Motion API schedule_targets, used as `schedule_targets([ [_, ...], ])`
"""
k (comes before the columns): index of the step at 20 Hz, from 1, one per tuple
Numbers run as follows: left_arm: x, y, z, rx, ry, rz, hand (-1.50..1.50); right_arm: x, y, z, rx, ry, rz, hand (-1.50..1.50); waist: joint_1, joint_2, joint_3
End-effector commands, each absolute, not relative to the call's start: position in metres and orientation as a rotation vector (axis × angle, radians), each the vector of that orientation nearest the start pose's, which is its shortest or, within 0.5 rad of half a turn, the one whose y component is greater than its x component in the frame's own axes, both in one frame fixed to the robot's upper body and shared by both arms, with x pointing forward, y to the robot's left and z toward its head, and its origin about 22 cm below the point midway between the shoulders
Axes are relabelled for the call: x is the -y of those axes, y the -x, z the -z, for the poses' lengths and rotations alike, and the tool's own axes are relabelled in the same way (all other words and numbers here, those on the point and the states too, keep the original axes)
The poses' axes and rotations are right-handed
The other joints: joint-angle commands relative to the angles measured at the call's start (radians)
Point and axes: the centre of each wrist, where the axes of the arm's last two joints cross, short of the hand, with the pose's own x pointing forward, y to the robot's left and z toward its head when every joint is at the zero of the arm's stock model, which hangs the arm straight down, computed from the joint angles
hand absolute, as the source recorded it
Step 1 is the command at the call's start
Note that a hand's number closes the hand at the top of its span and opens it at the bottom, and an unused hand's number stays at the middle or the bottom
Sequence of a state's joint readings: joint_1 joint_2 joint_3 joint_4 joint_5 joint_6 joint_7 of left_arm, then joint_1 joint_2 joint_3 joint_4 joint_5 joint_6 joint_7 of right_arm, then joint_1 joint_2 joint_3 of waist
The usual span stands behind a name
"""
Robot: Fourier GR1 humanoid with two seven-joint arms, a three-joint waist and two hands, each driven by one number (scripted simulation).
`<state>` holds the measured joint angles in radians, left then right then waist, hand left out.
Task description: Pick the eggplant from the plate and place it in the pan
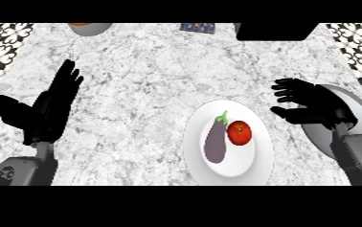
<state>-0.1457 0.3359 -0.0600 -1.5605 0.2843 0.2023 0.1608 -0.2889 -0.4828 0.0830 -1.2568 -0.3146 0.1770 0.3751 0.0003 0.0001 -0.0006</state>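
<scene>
eggplant on plate — touching tomato | right hand open (over pan) | left hand open

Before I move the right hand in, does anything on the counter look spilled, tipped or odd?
Nothing stands out. The eggplant and tomato lie side by side on the white plate, nothing spilled around them. The right hand hovers beside the plate, fingers relaxed.

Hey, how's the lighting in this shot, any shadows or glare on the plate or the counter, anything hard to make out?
Head view: light is flat and even, with no glare on the white plate and no clear shadow under the eggplant or tomato. The black left hand and right hand show little inner detail. The pan is mostly covered by the right hand. Things along the counter's far edge are cut off.
</scene>
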Motion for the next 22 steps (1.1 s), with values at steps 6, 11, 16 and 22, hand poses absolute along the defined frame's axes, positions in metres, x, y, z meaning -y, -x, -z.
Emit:
schedule_targets([
  [6,-0.262,-0.278,-0.058,1.519,-0.091,-0.017,0.0,0.328,-0.353,-0.082,1.126,0.003,-0.597,-1.5,0.012,0.002,0.001],
  [11,-0.274,-0.293,-0.072,1.528,-0.078,-0.012,0.0,0.293,-0.387,-0.086,1.015,-0.031,-0.819,-1.5,0.044,0.012,0.002],
  [16,-0.28,-0.286,-0.066,1.544,-0.064,-0.014,0.0,0.262,-0.41,-0.088,0.912,-0.03,-1.006,-1.5,0.048,0.013,0.001],
  [22,-0.26,-0.291,-0.061,1.524,-0.041,-0.011,0.0,0.24,-0.417,-0.077,0.683,-0.209,-1.253,-1.5,0.038,0.011,0.001],
])
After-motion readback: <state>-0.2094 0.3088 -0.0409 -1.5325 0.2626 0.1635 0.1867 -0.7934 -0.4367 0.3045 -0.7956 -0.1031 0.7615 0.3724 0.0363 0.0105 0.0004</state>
